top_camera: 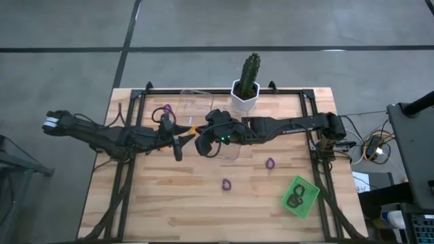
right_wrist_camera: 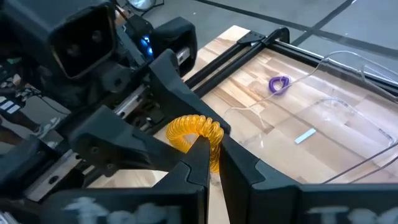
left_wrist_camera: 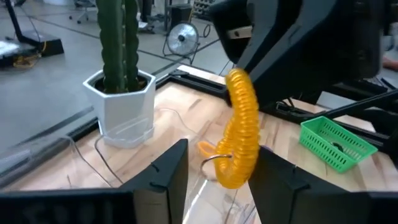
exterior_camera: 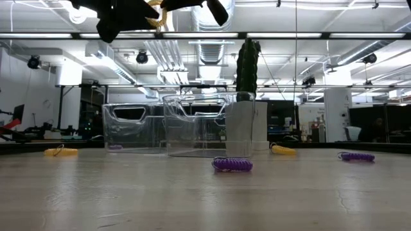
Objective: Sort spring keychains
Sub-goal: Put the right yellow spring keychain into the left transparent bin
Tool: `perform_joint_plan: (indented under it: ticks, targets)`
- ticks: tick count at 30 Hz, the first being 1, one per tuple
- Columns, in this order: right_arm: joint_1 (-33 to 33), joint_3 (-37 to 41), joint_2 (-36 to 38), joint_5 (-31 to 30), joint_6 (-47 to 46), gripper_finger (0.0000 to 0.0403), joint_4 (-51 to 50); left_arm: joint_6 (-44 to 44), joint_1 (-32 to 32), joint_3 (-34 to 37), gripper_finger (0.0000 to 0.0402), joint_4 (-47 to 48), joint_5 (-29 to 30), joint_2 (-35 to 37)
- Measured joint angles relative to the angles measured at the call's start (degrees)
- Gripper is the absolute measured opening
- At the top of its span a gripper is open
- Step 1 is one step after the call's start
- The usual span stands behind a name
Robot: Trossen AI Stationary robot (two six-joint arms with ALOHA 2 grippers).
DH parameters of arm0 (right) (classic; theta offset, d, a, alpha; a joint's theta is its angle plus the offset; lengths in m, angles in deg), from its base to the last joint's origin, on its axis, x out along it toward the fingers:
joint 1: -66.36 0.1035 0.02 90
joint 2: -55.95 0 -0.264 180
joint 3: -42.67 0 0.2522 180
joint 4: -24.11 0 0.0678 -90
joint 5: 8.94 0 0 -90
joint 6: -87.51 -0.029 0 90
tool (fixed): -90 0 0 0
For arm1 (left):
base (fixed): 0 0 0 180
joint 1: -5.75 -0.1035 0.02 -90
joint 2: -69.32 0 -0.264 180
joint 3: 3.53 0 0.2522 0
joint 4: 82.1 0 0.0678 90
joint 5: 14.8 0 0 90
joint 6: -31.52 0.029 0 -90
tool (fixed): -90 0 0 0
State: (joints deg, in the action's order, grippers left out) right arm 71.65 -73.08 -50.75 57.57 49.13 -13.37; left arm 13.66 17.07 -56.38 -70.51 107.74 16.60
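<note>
An orange spring keychain hangs high above the table's middle, between the two grippers. My right gripper reaches in from the table's right and is shut on it. My left gripper comes from the left and is open, one finger on each side of the coil's lower end; I see no touch. Purple keychains lie flat on the wood. Black ones sit in the green basket. My right gripper pinches the orange coil between its two fingers, near one end of the coil. It comes level from the table's right. The keychain is lifted clear and hangs below the hold, its metal ring at the bottom.
A white pot with a cactus stands at the far edge. Two clear plastic bins sit near it, under and behind the grippers. The green basket is at the near right. Two more orange keychains show in the low view.
</note>
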Motion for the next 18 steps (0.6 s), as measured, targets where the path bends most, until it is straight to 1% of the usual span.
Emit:
perform_joint_plan:
  ticks: [3, 8, 13, 18]
  targets:
    - [0.1, 0.0, 0.0, 0.0, -0.4, 0.0017, 0.0, -1.5, -0.2, 0.0, 0.0114, 0.0, 0.0, -0.4]
    - [0.1, 0.0, 0.0, 1.3, -0.6, 0.0017, 0.0, -1.8, -0.4, 0.0, 0.0026, 0.0, 0.1, -0.4]
    - [0.2, 0.0, 0.0, 1.7, 1.3, 0.0023, 0.0, -2.2, -0.4, 0.0, 0.0022, 0.0, 0.1, -0.4]
    - [0.1, 0.0, 0.0, 6.8, 5.4, 0.0052, -0.1, -2.4, -0.4, 0.0, 0.0022, 0.1, 0.0, -0.3]
